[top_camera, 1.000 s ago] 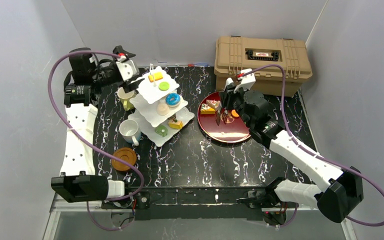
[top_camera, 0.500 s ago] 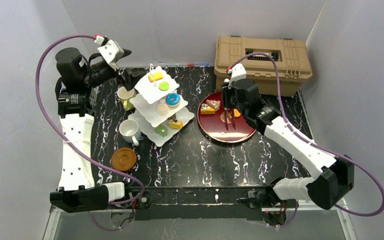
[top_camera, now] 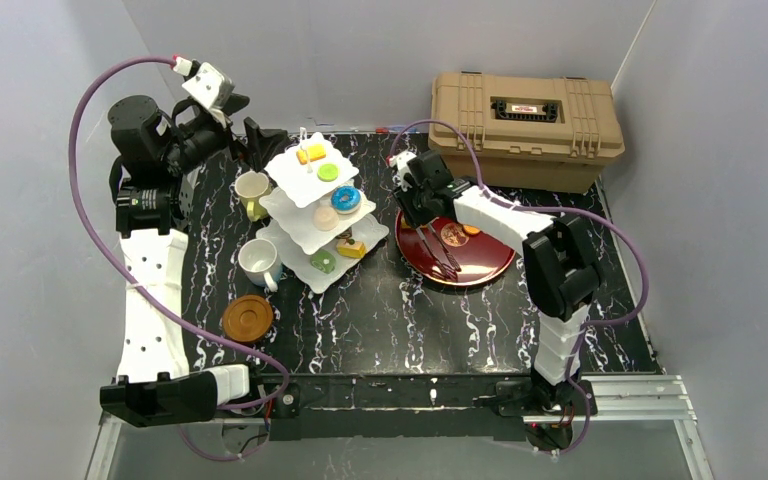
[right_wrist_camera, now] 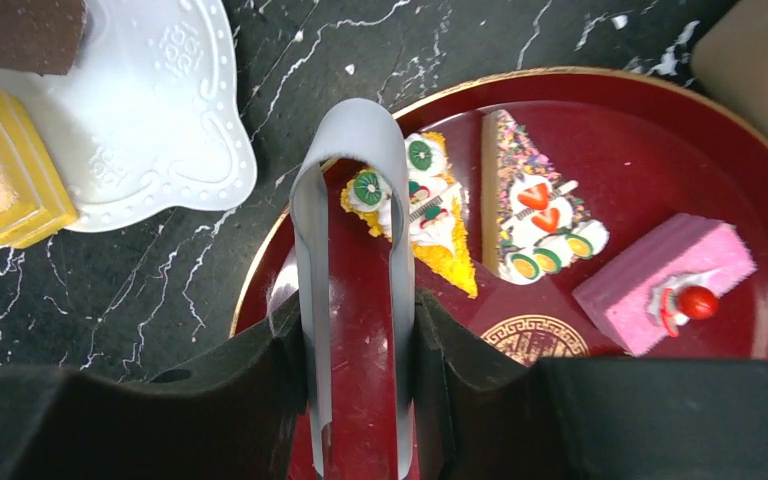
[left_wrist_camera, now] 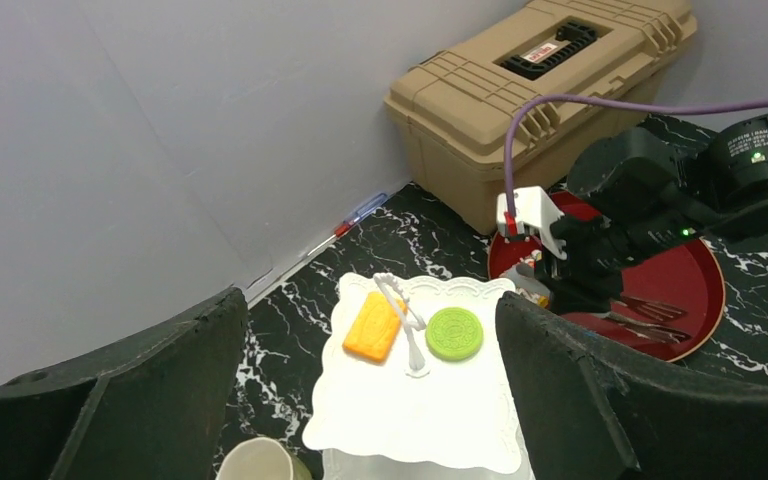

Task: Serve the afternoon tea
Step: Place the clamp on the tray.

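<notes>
Over the red plate (top_camera: 485,262), the right gripper (right_wrist_camera: 352,330) is clamped on metal tongs (right_wrist_camera: 350,122), whose bend points toward the back of the table. Only the right wrist view shows the pastries lying there: a kiwi-topped slice (right_wrist_camera: 435,230) just beside the tongs, a sprinkled slice (right_wrist_camera: 535,205) and a pink cake (right_wrist_camera: 650,285); from above, the arm hides most of them. At the back left, the left gripper (left_wrist_camera: 368,305) hangs wide and empty above the cake stand (top_camera: 295,215), whose top tier carries an orange biscuit (left_wrist_camera: 372,327) and a green cookie (left_wrist_camera: 454,333). The top view alone shows the white mug (top_camera: 258,260) and a brown coaster (top_camera: 248,317) left of the stand; the yellow-green mug (top_camera: 251,190) shows only its rim in the left wrist view
</notes>
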`<state>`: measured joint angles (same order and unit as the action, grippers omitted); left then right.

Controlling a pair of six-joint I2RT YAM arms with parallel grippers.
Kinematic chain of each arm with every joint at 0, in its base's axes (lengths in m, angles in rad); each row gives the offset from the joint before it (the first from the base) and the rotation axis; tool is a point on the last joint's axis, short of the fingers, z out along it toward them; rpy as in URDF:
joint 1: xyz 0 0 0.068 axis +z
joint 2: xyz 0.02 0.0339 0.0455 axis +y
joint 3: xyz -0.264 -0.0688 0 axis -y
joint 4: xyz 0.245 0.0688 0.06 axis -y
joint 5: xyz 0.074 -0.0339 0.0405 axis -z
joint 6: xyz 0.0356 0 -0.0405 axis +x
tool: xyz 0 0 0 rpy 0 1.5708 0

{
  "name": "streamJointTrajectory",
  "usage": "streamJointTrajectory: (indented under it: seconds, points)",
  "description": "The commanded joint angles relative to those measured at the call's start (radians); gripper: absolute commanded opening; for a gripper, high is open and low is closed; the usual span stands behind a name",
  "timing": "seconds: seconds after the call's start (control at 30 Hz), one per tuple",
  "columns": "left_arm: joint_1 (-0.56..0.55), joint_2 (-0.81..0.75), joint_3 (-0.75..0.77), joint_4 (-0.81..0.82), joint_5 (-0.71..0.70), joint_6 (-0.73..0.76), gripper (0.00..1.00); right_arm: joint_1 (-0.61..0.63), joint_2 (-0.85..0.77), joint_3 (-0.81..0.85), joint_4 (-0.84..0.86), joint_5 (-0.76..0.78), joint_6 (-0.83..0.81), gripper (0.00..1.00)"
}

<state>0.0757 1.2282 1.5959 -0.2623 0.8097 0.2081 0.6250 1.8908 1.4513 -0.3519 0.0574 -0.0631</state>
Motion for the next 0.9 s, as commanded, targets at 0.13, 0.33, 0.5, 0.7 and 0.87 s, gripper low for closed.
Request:
streamJointTrajectory:
  seconds: [0.13,0.33,0.5,0.7,0.87]
  points:
    - [0.005,-0.016,-0.017,0.025,-0.033,-0.033,0.93,-0.005,-0.009,0.002,0.063,-0.034,-0.003,0.31]
    - [0.005,-0.019,-0.024,0.04,-0.038,-0.042,0.93,-0.005,-0.052,-0.053,0.124,-0.002,0.014,0.49]
    - [0.006,-0.015,-0.012,0.047,-0.048,-0.051,0.93,-0.004,-0.069,-0.051,0.128,-0.025,0.011,0.52]
    - [0.004,-0.016,-0.009,0.06,-0.059,-0.058,0.93,0.007,-0.097,-0.088,0.143,-0.159,-0.08,0.48]
    - [0.005,-0.013,-0.003,0.071,-0.069,-0.065,0.93,0.007,-0.06,-0.023,0.05,-0.151,-0.145,0.55]
